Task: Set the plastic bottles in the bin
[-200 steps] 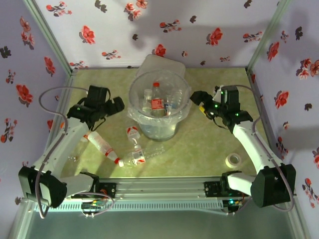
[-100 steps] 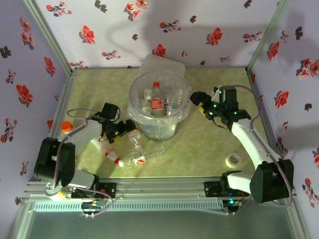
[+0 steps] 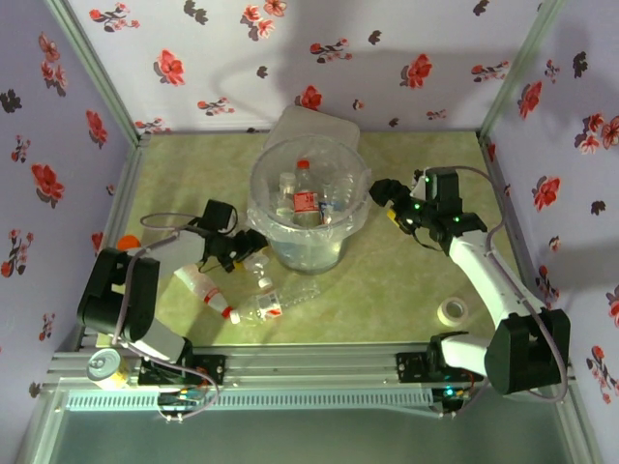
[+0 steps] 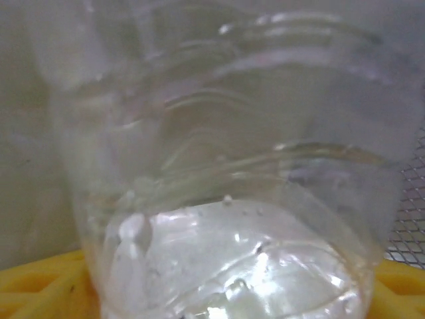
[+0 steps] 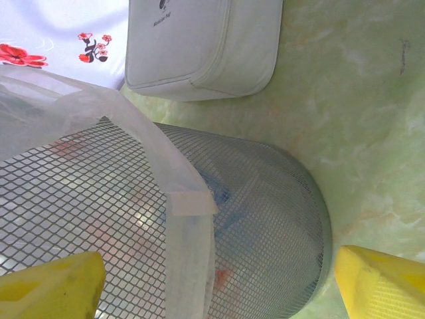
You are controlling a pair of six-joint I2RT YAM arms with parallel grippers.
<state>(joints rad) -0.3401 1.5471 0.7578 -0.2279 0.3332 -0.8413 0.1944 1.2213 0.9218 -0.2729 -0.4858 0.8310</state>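
bin (image 3: 314, 253) on pale green marbled table (image 3: 406, 280), floral walls (image 3: 222, 58) around

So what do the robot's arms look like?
The left arm and right arm are thin white tubes with chunky black joints. A grey cable loops off each one. Tiny green lights glow near the right arm's wrist. The finger pads are bright yellow.

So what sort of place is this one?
Likely a staged tabletop robot booth, not a real room: floral walls on a metal frame, two arms bolted to a rail, a bin and bottles.
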